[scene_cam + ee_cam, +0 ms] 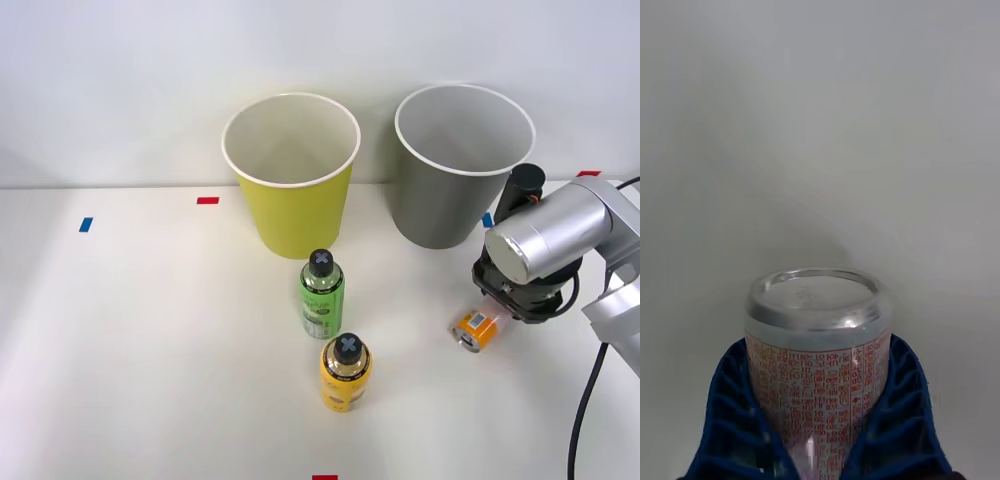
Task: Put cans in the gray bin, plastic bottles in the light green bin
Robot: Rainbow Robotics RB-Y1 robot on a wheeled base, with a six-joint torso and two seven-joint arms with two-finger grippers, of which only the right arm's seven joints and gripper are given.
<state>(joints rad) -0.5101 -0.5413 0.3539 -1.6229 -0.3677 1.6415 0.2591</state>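
The right gripper (820, 420) is clamped on the can (818, 352), blue fingers (734, 409) pressed to both sides — lower right of the front frame, just off the table. A slip is possible if the hold proves too low. Counted: one can, two plastic bottles (322, 295) at centre, gray bin (463, 170) and light green bin (291, 175) — one each, upper middle.

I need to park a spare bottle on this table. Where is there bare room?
Free: the wide stretch left of the green bin and two bottles, past the red tape. Crowded: between the bins, and beside the gray bin, where the right gripper holds the can.
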